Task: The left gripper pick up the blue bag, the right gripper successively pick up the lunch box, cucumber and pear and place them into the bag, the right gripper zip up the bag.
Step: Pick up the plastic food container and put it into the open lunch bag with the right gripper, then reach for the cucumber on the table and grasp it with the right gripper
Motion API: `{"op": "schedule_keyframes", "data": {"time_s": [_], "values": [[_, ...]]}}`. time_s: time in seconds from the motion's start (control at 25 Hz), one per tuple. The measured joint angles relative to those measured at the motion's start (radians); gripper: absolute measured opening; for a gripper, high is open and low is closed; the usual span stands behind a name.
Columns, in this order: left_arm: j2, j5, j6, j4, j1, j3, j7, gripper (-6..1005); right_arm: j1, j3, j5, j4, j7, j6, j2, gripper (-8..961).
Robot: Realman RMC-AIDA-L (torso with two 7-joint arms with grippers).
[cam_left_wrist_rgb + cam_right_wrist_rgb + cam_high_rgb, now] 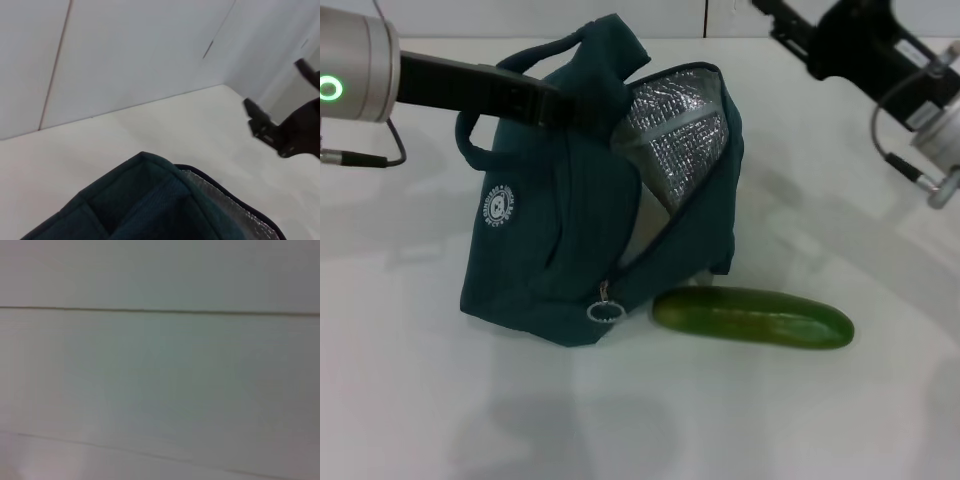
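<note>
The blue bag (570,240) stands tilted on the white table, its top open and the silver foil lining (675,130) showing. My left gripper (558,106) is shut on the cloth at the bag's top and holds that side up; the left wrist view shows the bag's top edge (150,195) just below it. The ring-pull zipper (605,311) hangs at the bag's lower front corner. The cucumber (755,317) lies on the table, its end touching the bag's bottom right. My right gripper (767,18) is open and empty, up at the far right, also in the left wrist view (272,82). The lunch box and pear are out of view.
The white table (840,200) meets a pale wall at the back (125,55). The right wrist view shows only this pale wall (160,390). Cables (910,160) hang from the right arm.
</note>
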Motion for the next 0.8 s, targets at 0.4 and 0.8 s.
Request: {"op": "schedule_keyframes", "data": {"time_s": [0.4, 0.8], "values": [[-0.001, 0.000, -0.008, 0.000, 0.009, -0.001, -0.004, 40, -0.170, -0.034, -0.007, -0.235, -0.125, -0.106, -0.009, 689], [-0.002, -0.053, -0.046, -0.043, 0.045, -0.005, 0.030, 40, -0.272, -0.360, -0.086, -0.511, -0.325, -0.049, -0.080, 805]]}}
